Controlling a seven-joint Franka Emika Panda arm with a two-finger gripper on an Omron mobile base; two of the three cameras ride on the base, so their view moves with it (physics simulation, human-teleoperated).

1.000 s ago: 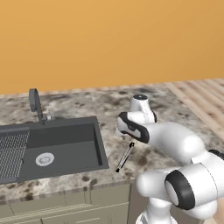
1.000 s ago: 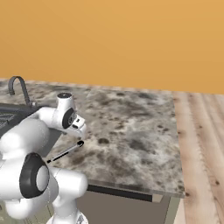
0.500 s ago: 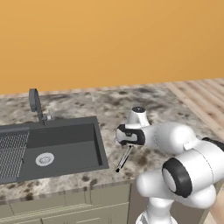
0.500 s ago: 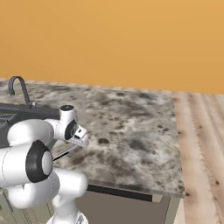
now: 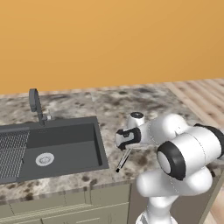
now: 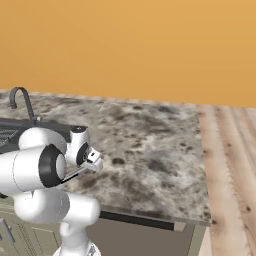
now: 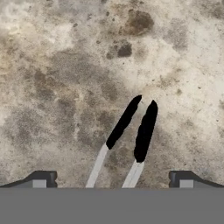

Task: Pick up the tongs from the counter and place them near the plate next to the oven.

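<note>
my gripper [image 7: 112,181] hangs low over the tongs [image 7: 131,127], fingers wide apart, arm folded near counter [image 5: 144,103] front edge.

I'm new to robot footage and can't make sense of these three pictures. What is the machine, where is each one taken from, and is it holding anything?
The machine is a white robot arm with a two-finger hand, in a computer-rendered kitchen. Two pictures come from cameras on its base, looking forward over the arm from its left and from its right. The third comes from a camera on the hand itself, looking straight down at the speckled stone counter.

On the counter lie the tongs: two black tips on silvery arms. From the left you also see a dark sink with a curved faucet.

The hand is lowered right over the tongs with its fingers spread wide on either side. It is open and holds nothing yet.
</note>
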